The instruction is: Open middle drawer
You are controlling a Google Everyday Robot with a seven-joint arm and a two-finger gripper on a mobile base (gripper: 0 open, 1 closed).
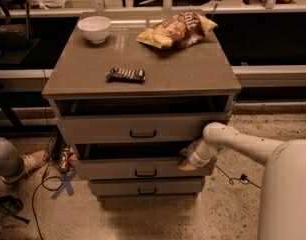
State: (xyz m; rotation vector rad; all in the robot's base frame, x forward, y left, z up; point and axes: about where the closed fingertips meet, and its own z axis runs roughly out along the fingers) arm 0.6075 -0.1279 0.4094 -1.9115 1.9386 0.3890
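The grey-brown cabinet [143, 86] fills the centre, and the robot's pale arm [243, 144] reaches in from its right. The middle drawer [108, 169] of the cabinet's three stands partly out. On the cabinet top are a chip bag [178, 29] back right, a white bowl [94, 28] back left and a dark candy bar [126, 74] nearer the front. The gripper [185, 163] sits at the middle drawer's upper right corner; clamped or loose, I cannot tell.
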